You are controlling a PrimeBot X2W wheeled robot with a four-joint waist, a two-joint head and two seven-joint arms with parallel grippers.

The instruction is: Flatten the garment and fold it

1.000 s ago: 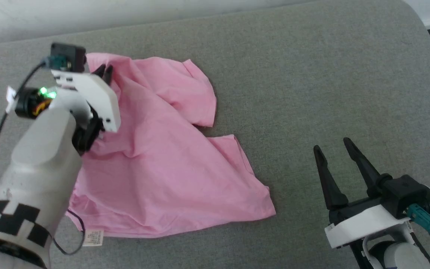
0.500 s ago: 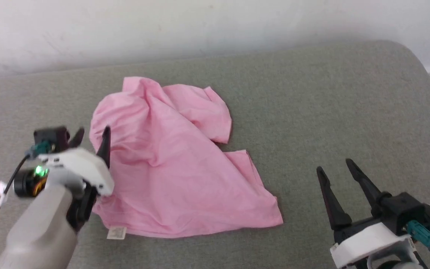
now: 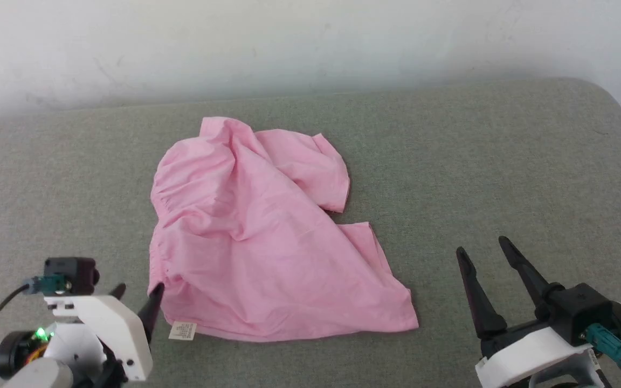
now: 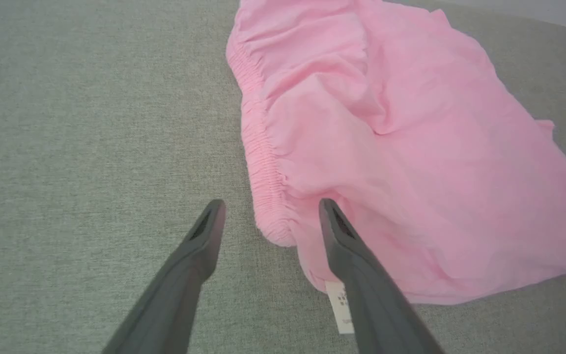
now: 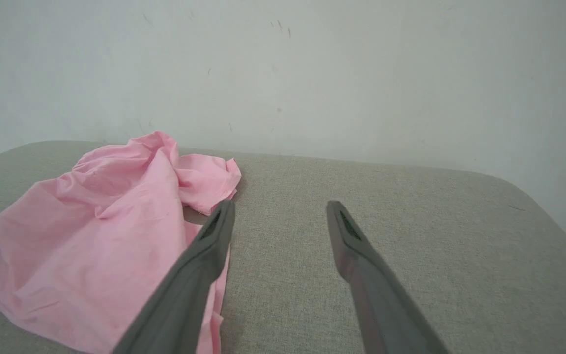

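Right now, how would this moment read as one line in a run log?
garment: rumpled, unfolded, lying on grey cushion | left fingers: open, empty, near waistband | right fingers: open, empty, clear of garment

The garment [image 3: 267,242] is a small pair of light-pink, thin cotton shorts. It lies loose and rumpled on the grey cushion [image 3: 504,161], only partly spread out. It sits ahead and to the right of the left gripper [image 3: 138,293], and well to the left of the right gripper [image 3: 480,245]. The gathered elastic waistband [image 3: 155,237] runs along the side nearest the left gripper. Its near end lies just ahead of that gripper's fingertips, without touching them. A small white label [image 3: 183,330] sticks out at the near corner, just beside the left gripper's right finger. One leg is bunched and creased at the far side. The other fans out flatter, with its corner pointing towards the right gripper.
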